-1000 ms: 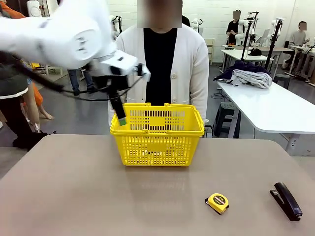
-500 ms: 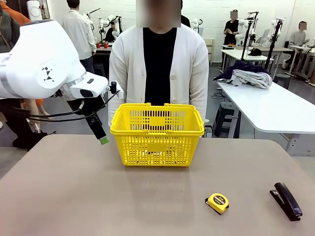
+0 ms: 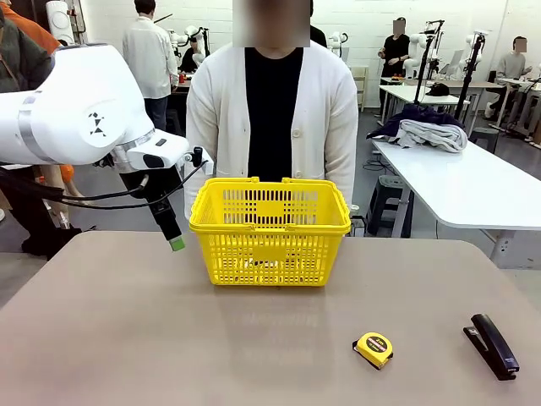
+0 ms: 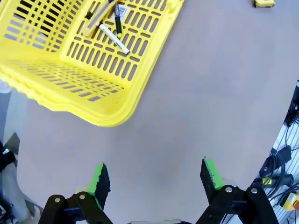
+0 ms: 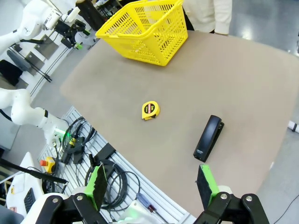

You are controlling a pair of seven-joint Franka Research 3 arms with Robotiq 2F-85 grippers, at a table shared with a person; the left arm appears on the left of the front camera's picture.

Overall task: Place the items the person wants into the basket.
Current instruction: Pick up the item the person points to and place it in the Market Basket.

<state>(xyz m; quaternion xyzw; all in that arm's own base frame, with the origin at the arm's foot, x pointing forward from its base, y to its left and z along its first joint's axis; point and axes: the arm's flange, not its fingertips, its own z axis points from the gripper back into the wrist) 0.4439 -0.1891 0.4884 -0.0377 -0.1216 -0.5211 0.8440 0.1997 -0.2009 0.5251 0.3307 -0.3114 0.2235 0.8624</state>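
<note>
White arm, black end effectors, green pads.

Upper left of the front view: bulky glossy white left arm [image 3: 80, 118] with a small black marking on its rounded joint, black cables looping beneath, black left end effector [image 3: 175, 240] tipped in green. Along the bottom edge of both wrist views: black finger linkages with silver screws, bright green pads [image 4: 99, 179] on left, same on right end effector [image 5: 152, 186].

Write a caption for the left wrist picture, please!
Open left tool above the table, beside the yellow basket holding a pen, marker and utility knife.
</note>
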